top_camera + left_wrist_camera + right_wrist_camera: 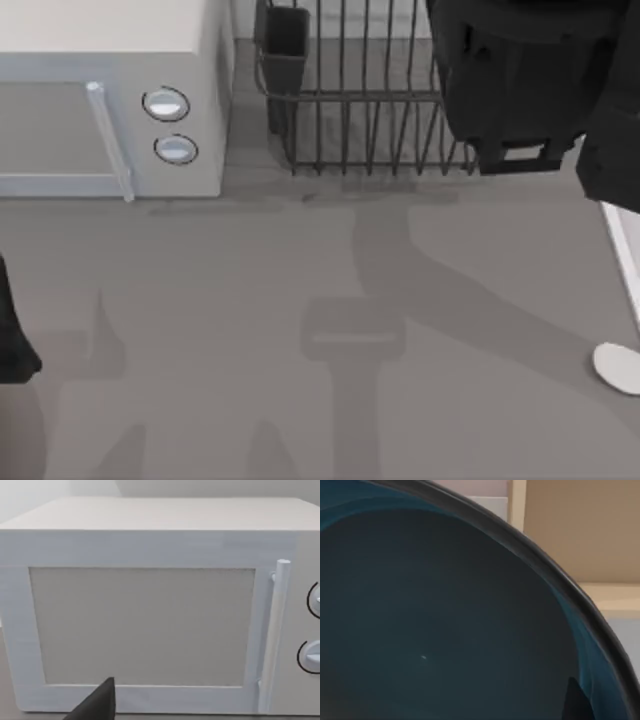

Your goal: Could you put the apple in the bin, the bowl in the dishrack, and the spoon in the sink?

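The grey worktop point(250, 330) takes up most of the top view, crossed by the arms' shadows. At its far left stands a white microwave point(110, 100) with a long door handle point(108, 140) and two round knobs point(165, 105), one above the other. In the left wrist view the microwave's door point(142, 625) faces the camera straight on, and one dark fingertip of the left claw point(97, 705) pokes in near the door's lower frame; I cannot tell whether this claw is open or closed. The left arm point(12, 340) itself sits at the left edge of the worktop.

Just right of the microwave, at the far side, is the dishrack point(360, 120), black upright bars with a dark square cup point(285, 45) at its near-left corner. The right arm point(530, 80) hangs over the rack's right end, its black body hiding that part of the bars.

In the right wrist view the bowl point(445, 630) sits very close to the camera: a dull grey-blue inside, a brighter blue band and a dark rim point(545, 570). A dark fingertip of the right claw point(577, 702) lies against the bowl's inside by the rim, so the claw seems to hold the bowl, though how its fingers stand cannot be told.

At the right edge runs the sink's pale rim point(625, 250). Near it, the spoon's oval head point(618, 366) lies on the worktop.
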{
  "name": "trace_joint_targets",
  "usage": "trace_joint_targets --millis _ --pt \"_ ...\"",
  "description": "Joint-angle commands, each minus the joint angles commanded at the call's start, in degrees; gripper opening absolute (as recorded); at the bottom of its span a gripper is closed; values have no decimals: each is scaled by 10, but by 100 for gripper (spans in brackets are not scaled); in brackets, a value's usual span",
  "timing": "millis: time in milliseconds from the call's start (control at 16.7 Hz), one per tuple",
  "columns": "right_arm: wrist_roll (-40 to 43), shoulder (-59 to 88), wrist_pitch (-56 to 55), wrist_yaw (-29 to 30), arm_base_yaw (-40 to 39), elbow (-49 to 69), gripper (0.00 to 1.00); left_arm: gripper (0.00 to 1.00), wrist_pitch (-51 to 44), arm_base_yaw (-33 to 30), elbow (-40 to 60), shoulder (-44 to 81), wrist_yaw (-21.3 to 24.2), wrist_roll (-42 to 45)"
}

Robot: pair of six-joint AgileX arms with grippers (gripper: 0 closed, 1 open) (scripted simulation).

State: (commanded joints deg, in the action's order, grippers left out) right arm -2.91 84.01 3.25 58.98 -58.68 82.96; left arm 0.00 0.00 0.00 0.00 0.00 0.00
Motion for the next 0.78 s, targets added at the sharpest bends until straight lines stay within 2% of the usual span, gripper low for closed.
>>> trace_joint_targets --millis 120,480,780 --pt "11 -14 -18 18 -7 -6 0 100 0 0 0 0 0 0" --pt "10 -5 -26 14 0 -3 0 100 0 0 0 0 0 0" --pt "11 106 -148 -45 69 -14 0 100 0 0 0 0 0 0"
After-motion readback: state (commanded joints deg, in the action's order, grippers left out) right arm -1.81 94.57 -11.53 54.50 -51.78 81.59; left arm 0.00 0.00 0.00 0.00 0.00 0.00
